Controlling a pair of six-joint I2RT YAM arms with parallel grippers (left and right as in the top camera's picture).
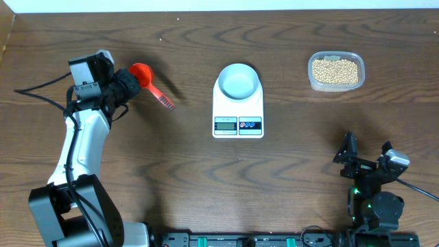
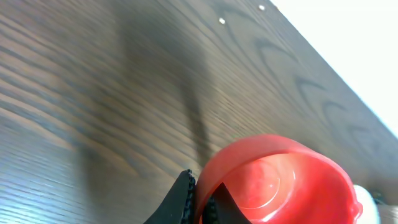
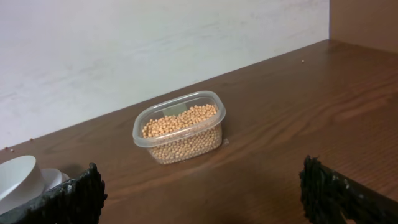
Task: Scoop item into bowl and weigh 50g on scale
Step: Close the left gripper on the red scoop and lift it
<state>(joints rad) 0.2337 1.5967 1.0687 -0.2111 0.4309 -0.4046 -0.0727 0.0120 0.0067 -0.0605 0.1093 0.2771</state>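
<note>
Holding the red scoop point(image 1: 149, 81) in my left gripper point(image 1: 129, 81), I have those jaws pinched narrow on it. The left wrist view shows a fingertip point(image 2: 185, 198) right against the cup, so I judge the grip sits at the cup end, not out on the ribbed handle. That is my first worry: digging into the beans point(image 1: 335, 71) may twist the scoop in so short a hold, or drop it.

The beans lie in the clear tub point(image 1: 312, 77) at the far right of the table point(image 1: 206, 192), well apart from me. The scale point(image 1: 226, 113) stands between us, with the empty bowl point(image 1: 238, 81) on it. Reaching across could clip the bowl and shove it off the scale.

My right gripper point(image 3: 202, 196) hangs wide open, holding nothing, near the table's front edge and short of the tub. With nothing steadying the tub, I expect it to slide or tip when the scoop pushes in.

Round beans will roll far if the scoop tilts on the way back. A heaped load could overshoot the target. I cannot read the display from here, so I cannot tell whether the bowl's weight is zeroed out.
</note>
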